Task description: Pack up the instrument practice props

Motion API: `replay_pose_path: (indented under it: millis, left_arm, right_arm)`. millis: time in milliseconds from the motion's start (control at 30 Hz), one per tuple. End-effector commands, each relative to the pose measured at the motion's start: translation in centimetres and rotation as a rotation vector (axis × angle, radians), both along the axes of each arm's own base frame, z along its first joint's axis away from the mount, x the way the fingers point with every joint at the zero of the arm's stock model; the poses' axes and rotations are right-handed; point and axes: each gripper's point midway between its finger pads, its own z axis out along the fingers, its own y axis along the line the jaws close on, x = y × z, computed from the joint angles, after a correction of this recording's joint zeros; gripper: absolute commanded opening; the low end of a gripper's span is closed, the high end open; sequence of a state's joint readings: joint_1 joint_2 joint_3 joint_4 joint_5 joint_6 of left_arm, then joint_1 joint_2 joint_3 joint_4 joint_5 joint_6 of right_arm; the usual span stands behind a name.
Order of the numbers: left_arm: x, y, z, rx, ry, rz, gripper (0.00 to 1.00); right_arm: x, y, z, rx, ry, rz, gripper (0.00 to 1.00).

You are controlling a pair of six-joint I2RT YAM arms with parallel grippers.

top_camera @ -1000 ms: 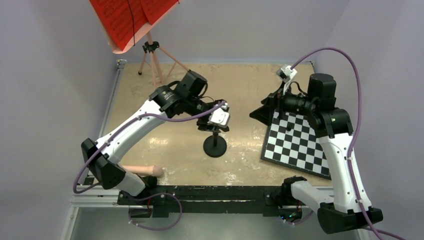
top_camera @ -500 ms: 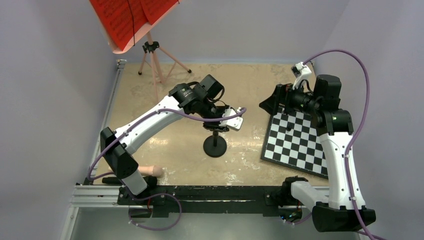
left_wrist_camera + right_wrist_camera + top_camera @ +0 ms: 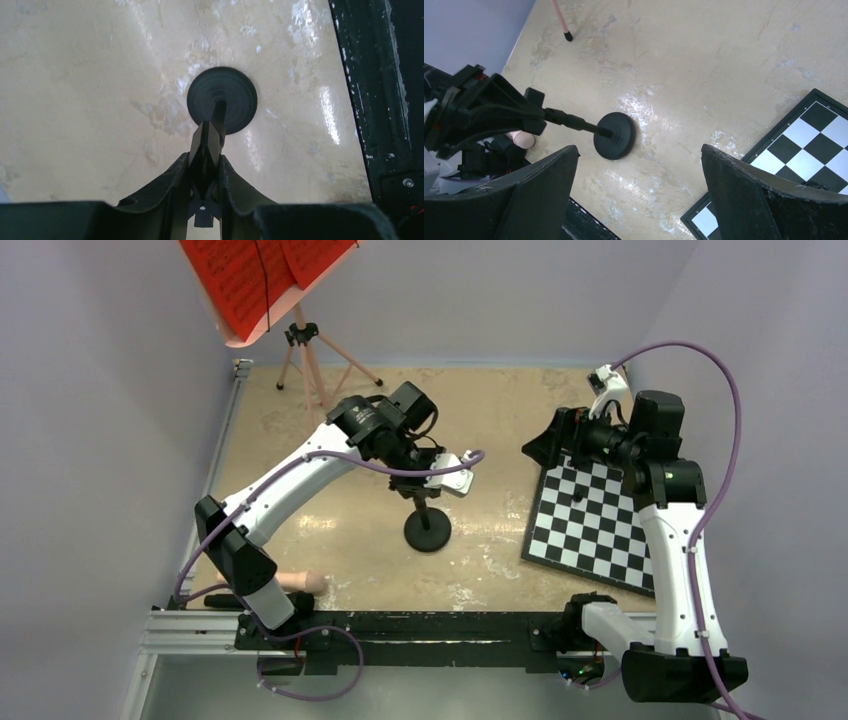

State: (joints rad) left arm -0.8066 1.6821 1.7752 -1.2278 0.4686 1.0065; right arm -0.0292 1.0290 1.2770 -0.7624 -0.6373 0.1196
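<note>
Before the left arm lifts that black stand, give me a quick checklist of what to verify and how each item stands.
1. Fingers of the left gripper flank the top of the post of the black stand: ok.
2. Grip fully clamped on the post: ok.
3. Round base resting on the table: ok.
4. The right gripper open and empty: ok.
5. The checkerboard apart from the stand: ok.
</note>
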Motion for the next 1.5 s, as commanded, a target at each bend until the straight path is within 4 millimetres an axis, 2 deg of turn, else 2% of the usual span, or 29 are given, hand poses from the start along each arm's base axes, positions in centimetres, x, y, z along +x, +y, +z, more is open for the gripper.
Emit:
replay_pose_path:
  millis: [0, 67, 167, 233, 333, 600, 700, 767, 933, 1167, 1367, 1467]
  left_arm:
    - [1.4, 5.9, 3.2, 0.069, -0.091, 0.141, 0.01]
    - [2.2, 8.5, 3.4, 0.106, -0.096, 0.244, 0.00]
    - [2.3, 12.1, 3.0, 0.171, -0.074, 0.422, 0.00]
    - [2.7, 14.1, 2.5, 0.177, -0.056, 0.597, 0.00]
    - [1.7, 16.1, 1.9, 0.168, 0.002, 0.760, 0.00]
    - [-0.9, 22.1, 0.9, 0.186, -0.040, 1.028, 0.00]
    - [-0.9, 25.6, 1.1, 0.227, -0.082, 1.147, 0.00]
    - [-1.1, 27.6, 1.3, 0.279, -0.117, 1.180, 0.00]
    - [-1.6, 31.1, 1.5, 0.370, -0.147, 1.217, 0.00]
    - [-0.4, 34.8, 1.9, 0.398, -0.025, 1.360, 0.00]
    - [0.1, 35.7, 0.5, 0.417, 0.071, 1.425, 0.00]
    - [0.4, 35.6, 0.2, 0.404, 0.086, 1.449, 0.18]
  right_arm:
    - [0.8, -0.2, 0.7, -0.001, -0.032, -0.009, 0.99]
    - [0.8, -0.3, 0.7, -0.004, -0.033, -0.010, 0.99]
    - [0.8, -0.4, 0.3, -0.018, -0.030, -0.007, 0.99]
    - [1.0, -0.7, -0.1, -0.033, -0.026, -0.016, 0.99]
    - [1.1, -0.7, -0.7, -0.038, -0.013, -0.013, 0.99]
    - [1.9, -0.7, -1.4, -0.039, 0.023, 0.000, 0.99]
    - [2.3, -0.7, -1.3, -0.040, 0.021, 0.002, 0.99]
    - [2.6, -0.7, -1.2, -0.042, 0.019, 0.003, 0.99]
    - [3.0, -0.6, -1.1, -0.038, 0.025, 0.005, 0.99]
    - [3.4, -0.4, -1.1, -0.016, 0.034, 0.010, 0.99]
    - [3.3, -0.3, -1.3, -0.016, 0.034, 0.011, 0.99]
    - [3.1, -0.4, -1.4, -0.017, 0.029, 0.008, 0.99]
